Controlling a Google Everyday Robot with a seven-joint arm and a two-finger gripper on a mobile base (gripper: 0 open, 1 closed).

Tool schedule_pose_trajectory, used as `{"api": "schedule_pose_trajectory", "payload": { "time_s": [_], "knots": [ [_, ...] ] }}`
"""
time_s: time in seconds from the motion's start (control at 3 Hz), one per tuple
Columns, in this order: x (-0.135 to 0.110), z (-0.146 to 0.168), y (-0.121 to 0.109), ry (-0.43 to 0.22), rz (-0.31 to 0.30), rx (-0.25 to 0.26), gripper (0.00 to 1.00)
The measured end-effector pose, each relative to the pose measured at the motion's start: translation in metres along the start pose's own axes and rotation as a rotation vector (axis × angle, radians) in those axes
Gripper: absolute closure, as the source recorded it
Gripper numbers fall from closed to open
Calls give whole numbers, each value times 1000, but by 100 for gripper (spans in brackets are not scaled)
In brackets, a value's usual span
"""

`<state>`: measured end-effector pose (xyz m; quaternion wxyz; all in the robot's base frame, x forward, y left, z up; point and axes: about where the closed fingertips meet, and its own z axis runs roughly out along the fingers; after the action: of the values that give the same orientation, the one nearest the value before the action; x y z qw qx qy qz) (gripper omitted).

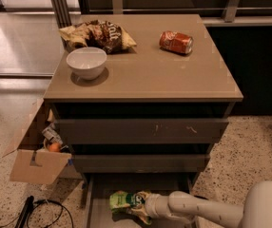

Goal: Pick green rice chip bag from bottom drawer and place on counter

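My gripper [144,207] is low in the open bottom drawer [97,213], reaching in from the right, with its tip against the right end of the green bag [121,201]. I cannot tell whether it is clamped on the bag or spread. The bag has its long axis running across the drawer, dark logo next to my gripper and the other end pointing left. Well above my gripper, the counter [145,75] carries a bowl [86,62], a can [176,42] and a brown bag [100,33].
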<state>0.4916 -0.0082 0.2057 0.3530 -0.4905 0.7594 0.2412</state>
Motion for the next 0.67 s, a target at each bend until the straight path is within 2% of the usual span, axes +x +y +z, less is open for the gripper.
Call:
{"api": "schedule_pose_trajectory", "payload": {
  "time_s": [0.67],
  "knots": [
    [-45,-62,10,-44,-50,-5,100]
  ]
}}
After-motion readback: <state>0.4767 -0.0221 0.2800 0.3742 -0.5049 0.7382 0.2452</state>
